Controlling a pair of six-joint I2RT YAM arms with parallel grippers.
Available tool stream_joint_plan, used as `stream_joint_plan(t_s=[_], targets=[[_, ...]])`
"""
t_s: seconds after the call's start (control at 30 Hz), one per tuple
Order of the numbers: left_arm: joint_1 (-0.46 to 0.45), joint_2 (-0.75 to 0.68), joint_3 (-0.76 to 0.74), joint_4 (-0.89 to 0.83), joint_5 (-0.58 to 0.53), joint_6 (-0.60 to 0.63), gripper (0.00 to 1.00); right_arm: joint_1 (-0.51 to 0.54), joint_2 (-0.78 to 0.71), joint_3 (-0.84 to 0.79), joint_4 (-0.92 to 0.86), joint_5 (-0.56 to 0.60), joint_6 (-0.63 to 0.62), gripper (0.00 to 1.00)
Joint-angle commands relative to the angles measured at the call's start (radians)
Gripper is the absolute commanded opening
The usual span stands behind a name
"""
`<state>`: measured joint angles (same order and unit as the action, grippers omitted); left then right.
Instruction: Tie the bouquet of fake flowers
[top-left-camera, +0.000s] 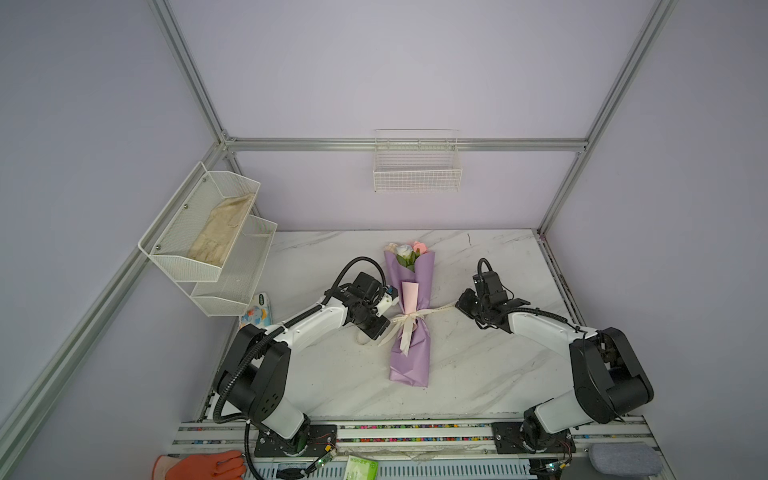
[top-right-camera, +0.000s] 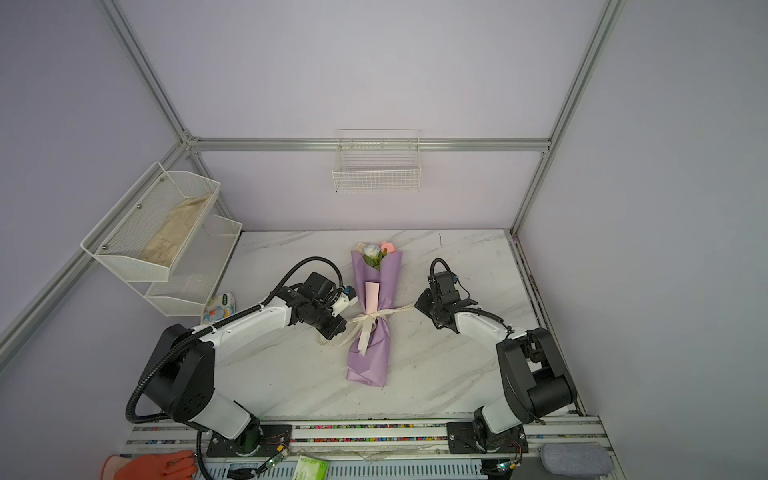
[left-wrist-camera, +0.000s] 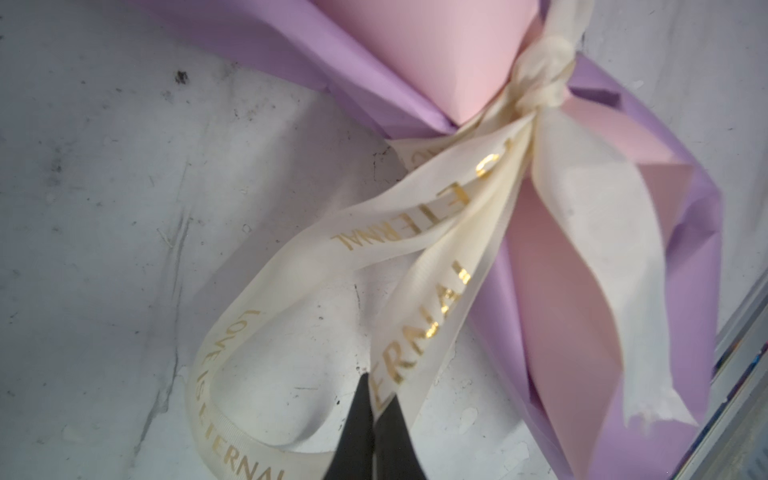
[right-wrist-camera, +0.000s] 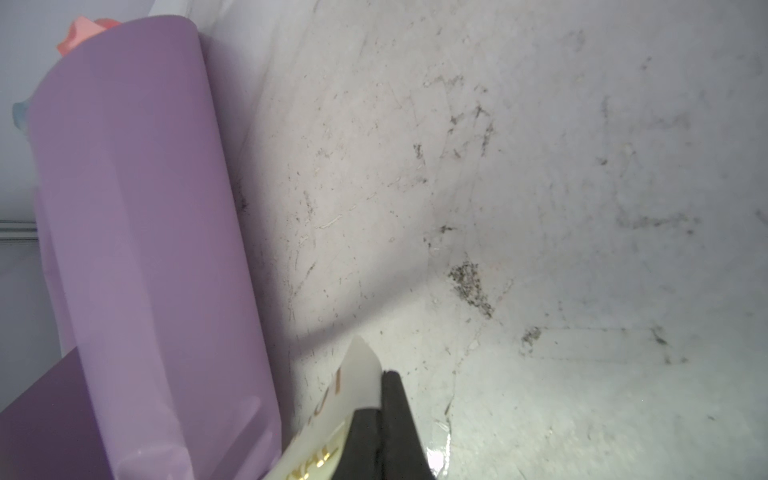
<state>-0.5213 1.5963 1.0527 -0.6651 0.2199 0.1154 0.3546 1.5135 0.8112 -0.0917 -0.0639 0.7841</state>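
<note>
Though both top views hide it, left claw (left-wrist-camera: 374, 409) pinches ribbon (left-wrist-camera: 436, 216).

bouquet of fake flowers (top-left-camera: 409, 361): lilac wrap, pink fold, white, pink roses; ribbon (left-wrist-camera: 386, 232) cream, gold letters; bench (top-left-camera: 478, 365) white marble, grey veins

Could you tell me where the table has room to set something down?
Bare marble flanks the lower bouquet down to the front rail, and fills both back corners. Crowded mid-table: left claw and right claw pinch the ribbon.

Wrapped bouquet (top-left-camera: 410, 365) on marble table (top-left-camera: 490, 365)
</note>
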Motion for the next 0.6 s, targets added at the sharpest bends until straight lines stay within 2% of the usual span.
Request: stream_joint_plan(t_s=[0.0, 0.13, 0.27, 0.57], targets=[[0.029, 0.025, 0.004, -0.067, -0.081, -0.011, 0.00, -0.039, 0.010, -0.009, -0.053, 0.091, -0.042, 0.00], [0.050, 0.064, 0.006, -0.089, -0.088, -0.031, 0.00, -0.082, 0.013, -0.014, -0.084, 0.133, -0.078, 0.00], [0.065, 0.099, 0.005, -0.105, -0.085, -0.042, 0.00, -0.126, 0.011, -0.024, -0.089, 0.118, -0.101, 0.00], [0.094, 0.139, 0.011, -0.118, -0.098, -0.075, 0.00, -0.151, 0.017, -0.044, -0.100, 0.127, -0.100, 0.00]])
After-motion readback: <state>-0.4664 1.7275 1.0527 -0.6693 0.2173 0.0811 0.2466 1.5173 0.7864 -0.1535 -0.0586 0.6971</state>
